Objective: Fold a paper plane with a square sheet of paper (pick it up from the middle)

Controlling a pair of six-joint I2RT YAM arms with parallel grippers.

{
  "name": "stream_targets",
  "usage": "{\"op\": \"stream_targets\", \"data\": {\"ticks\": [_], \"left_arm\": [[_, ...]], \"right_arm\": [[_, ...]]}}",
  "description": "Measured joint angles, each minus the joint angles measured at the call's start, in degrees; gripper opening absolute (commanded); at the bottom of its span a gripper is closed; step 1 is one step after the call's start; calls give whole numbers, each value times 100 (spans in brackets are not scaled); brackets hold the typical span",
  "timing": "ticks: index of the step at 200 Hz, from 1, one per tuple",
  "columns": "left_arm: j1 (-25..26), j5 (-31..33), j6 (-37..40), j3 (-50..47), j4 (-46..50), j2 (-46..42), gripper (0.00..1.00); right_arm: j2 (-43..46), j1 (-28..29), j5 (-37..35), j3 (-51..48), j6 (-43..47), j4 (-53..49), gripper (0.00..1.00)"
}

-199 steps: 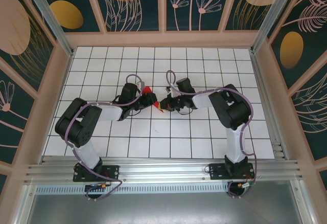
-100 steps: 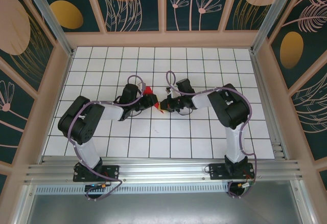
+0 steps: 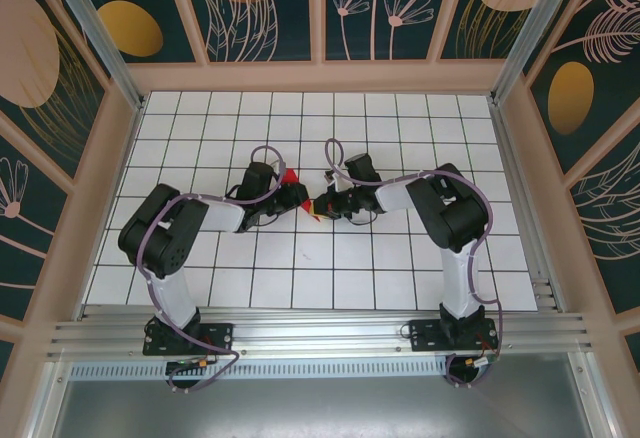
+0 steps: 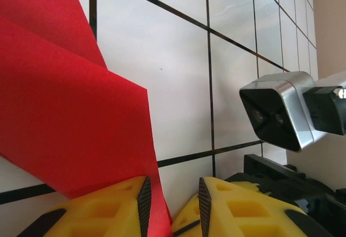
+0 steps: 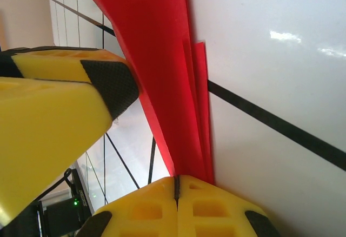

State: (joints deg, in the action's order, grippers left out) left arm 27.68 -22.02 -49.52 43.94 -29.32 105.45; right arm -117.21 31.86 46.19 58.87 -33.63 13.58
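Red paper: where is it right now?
In the top view the red paper is mid-table, between the two arms' wrists. The right gripper has its jaws shut on its folded edge, and it lies just beyond the open jaws of the left gripper.

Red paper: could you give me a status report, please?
Right tool shut on folded red paper. Left tool open, paper just beyond its tips. No obstruction seen.

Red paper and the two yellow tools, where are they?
red paper (image 4: 65, 112), left wrist view, on its big flat flap.
left tool (image 4: 173, 199), left wrist view, between its fingertips.
right tool (image 5: 177, 182), right wrist view, between its fingertips.
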Motion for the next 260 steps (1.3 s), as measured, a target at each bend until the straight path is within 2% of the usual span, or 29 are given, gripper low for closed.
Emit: {"op": "stream_targets", "data": {"ticks": [116,200,231,260], "left_arm": [[7,175,4,304,503,168,30],[35,450,94,804,1357,297,30],[35,452,111,896,1506,326,30],[35,455,114,953,1604,337,30]], "right_arm": [[-28,0,-2,103,17,-142,0],[-26,0,-24,293,297,-485,19],[4,4,-2,293,450,-516,20],[50,4,-70,293,660,-682,17]]}}
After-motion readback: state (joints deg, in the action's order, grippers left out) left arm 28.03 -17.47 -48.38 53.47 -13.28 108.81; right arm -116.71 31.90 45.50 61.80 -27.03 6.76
